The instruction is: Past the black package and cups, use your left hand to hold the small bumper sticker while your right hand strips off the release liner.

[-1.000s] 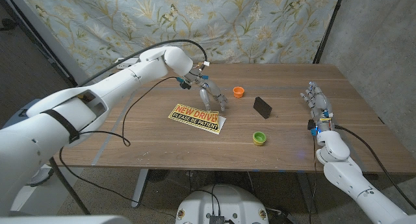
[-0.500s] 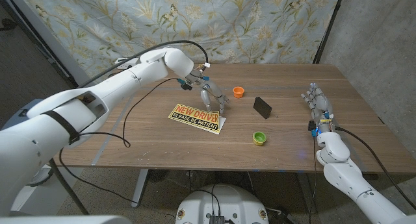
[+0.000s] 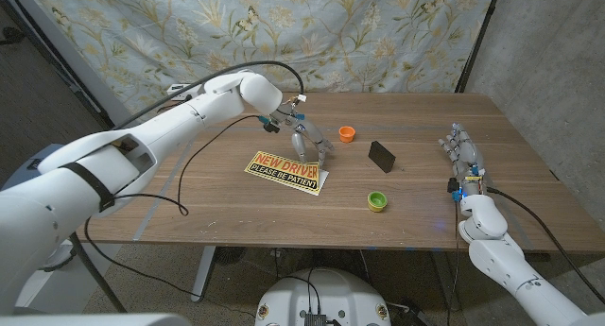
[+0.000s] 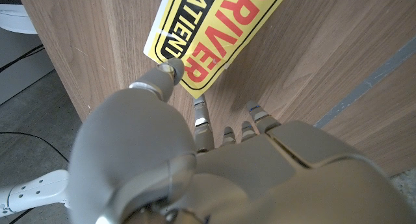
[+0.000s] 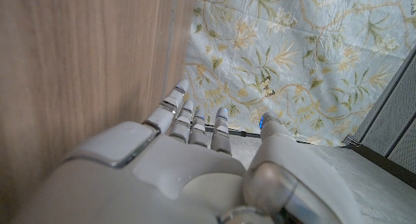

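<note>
**Left hand poised over the sticker; right hand waits at the side**

The left hand [image 3: 312, 142] hangs over the far corner of the bumper sticker [image 3: 284, 171], its fingers pointing down at the yellow sheet. The left wrist view puts the thumb tip at the sticker's white edge, but whether any finger actually presses the sheet cannot be told; nothing is gripped, and the fingers are loosely apart. That placement suits pinning one end, leaving the rest of the sheet free for peeling.

The sticker lies flat on the surface [image 3: 236, 213], just below the left hand's fingertips. Beyond the hand, toward the right arm, sit the orange cup [image 3: 347, 133], the black package [image 3: 382, 156] and the green cup [image 3: 377, 201], all apart from the sticker.

The right hand [image 3: 462, 157] stands well away past those things, fingers straight and spread, empty. It probably waits until the sheet is pinned; the liner looks untouched.
</note>
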You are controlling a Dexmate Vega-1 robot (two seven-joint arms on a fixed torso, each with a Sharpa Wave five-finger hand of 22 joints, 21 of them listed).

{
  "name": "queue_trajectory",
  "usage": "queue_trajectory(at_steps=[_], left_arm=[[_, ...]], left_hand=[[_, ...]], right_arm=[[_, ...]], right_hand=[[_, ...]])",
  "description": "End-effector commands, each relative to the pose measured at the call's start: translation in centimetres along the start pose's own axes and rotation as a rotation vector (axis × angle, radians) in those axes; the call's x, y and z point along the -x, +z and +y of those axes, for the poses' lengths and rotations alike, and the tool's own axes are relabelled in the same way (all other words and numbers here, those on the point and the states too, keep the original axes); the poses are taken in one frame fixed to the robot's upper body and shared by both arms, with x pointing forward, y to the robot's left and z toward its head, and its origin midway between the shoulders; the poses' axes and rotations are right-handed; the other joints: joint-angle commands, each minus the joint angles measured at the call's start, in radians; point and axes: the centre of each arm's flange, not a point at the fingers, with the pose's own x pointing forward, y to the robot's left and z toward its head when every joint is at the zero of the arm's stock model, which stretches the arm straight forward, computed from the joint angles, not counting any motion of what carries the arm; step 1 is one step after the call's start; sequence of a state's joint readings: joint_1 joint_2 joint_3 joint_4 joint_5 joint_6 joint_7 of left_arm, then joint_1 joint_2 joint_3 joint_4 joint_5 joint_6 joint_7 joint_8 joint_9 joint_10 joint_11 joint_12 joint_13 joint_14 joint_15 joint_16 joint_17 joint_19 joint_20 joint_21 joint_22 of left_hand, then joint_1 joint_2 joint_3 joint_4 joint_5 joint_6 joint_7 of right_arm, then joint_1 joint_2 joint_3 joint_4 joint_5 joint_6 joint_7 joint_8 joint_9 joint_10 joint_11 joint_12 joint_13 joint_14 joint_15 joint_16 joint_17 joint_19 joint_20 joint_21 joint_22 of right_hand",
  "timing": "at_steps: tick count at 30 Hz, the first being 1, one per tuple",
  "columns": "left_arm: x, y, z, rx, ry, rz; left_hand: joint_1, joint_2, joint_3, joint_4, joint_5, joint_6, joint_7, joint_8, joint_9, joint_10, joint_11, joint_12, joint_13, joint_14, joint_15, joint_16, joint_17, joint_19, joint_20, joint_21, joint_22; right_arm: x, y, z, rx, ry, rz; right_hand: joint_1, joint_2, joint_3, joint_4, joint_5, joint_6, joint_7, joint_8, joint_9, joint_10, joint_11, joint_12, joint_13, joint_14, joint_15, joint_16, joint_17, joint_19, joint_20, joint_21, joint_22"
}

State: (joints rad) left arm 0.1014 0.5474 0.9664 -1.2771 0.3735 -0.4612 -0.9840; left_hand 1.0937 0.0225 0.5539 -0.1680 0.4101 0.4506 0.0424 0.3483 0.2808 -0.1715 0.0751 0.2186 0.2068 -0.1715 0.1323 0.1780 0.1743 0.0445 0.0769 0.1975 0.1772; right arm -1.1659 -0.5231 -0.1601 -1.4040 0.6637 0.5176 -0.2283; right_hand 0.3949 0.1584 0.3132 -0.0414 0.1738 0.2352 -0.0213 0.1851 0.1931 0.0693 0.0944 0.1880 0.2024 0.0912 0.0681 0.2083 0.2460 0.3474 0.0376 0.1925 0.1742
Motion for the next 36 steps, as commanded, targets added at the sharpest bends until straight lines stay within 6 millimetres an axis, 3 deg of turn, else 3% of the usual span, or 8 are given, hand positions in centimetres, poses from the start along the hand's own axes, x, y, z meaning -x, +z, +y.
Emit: queue_trajectory(at_steps=[1, 8, 15, 22, 36], left_arm=[[-0.5, 0.3, -0.3, -0.026, -0.007, 0.014], [-0.7, 0.8, -0.3, -0.050, 0.012, 0.016], [-0.8, 1.4, -0.8, -0.131, 0.068, 0.016], [-0.7, 1.9, -0.7, -0.184, 0.120, 0.017], [-0.8, 2.2, -1.3, -0.254, 0.151, 0.029]], left_hand=[[0.018, -0.001, -0.009, 0.000, 0.001, 0.029, 0.001, 0.019, 0.008, 0.010, 0.002, 0.011, 0.002, 0.003, -0.004, 0.011, 0.002, 0.019, 0.002, 0.010, 0.002], [0.033, -0.006, -0.024, -0.001, 0.000, 0.068, -0.004, 0.044, 0.022, 0.046, -0.001, 0.021, 0.001, 0.037, -0.015, 0.018, 0.001, 0.060, -0.016, 0.023, 0.002], [0.064, -0.010, -0.039, -0.005, -0.002, 0.098, -0.017, 0.073, 0.044, 0.102, -0.028, 0.034, 0.000, 0.099, -0.043, 0.026, 0.002, 0.115, -0.038, 0.035, 0.002], [0.101, -0.022, -0.062, -0.005, -0.007, 0.183, -0.032, 0.134, 0.074, 0.181, -0.053, 0.051, 0.000, 0.171, -0.069, 0.032, 0.002, 0.178, -0.053, 0.048, 0.003], [0.120, -0.024, -0.077, -0.001, -0.011, 0.214, -0.041, 0.165, 0.095, 0.215, -0.070, 0.054, 0.001, 0.201, -0.081, 0.030, 0.003, 0.196, -0.056, 0.048, 0.005]], right_arm=[[0.5, -0.5, -0.4, -0.009, -0.017, 0.006], [0.9, -0.8, -0.7, -0.017, -0.024, 0.010], [1.4, -1.1, -1.0, -0.024, -0.034, 0.011], [1.7, -1.2, -1.3, -0.025, -0.046, 0.011], [1.8, -1.9, -1.3, -0.034, -0.054, 0.027]], right_hand=[[-0.009, 0.002, 0.003, -0.004, 0.005, -0.004, 0.002, 0.004, 0.005, -0.007, 0.000, 0.002, 0.006, 0.000, 0.000, 0.004, 0.004, 0.002, 0.001, 0.005, 0.002], [-0.009, 0.002, 0.003, -0.005, 0.005, -0.005, 0.003, 0.005, 0.005, -0.009, 0.000, 0.002, 0.006, 0.000, 0.000, 0.005, 0.003, 0.002, 0.002, 0.006, 0.002], [-0.010, 0.002, 0.004, -0.006, 0.005, -0.007, 0.002, 0.005, 0.005, -0.011, 0.000, 0.003, 0.005, 0.000, 0.001, 0.005, 0.003, 0.002, 0.003, 0.006, 0.002], [-0.010, 0.002, 0.004, -0.007, 0.005, -0.007, 0.002, 0.006, 0.005, -0.012, 0.001, 0.004, 0.005, -0.001, 0.001, 0.006, 0.003, 0.003, 0.003, 0.007, 0.002], [-0.011, 0.002, 0.005, -0.009, 0.006, -0.009, 0.001, 0.007, 0.005, -0.018, 0.000, 0.004, 0.005, 0.000, 0.001, 0.008, 0.003, 0.004, 0.004, 0.007, 0.002]])
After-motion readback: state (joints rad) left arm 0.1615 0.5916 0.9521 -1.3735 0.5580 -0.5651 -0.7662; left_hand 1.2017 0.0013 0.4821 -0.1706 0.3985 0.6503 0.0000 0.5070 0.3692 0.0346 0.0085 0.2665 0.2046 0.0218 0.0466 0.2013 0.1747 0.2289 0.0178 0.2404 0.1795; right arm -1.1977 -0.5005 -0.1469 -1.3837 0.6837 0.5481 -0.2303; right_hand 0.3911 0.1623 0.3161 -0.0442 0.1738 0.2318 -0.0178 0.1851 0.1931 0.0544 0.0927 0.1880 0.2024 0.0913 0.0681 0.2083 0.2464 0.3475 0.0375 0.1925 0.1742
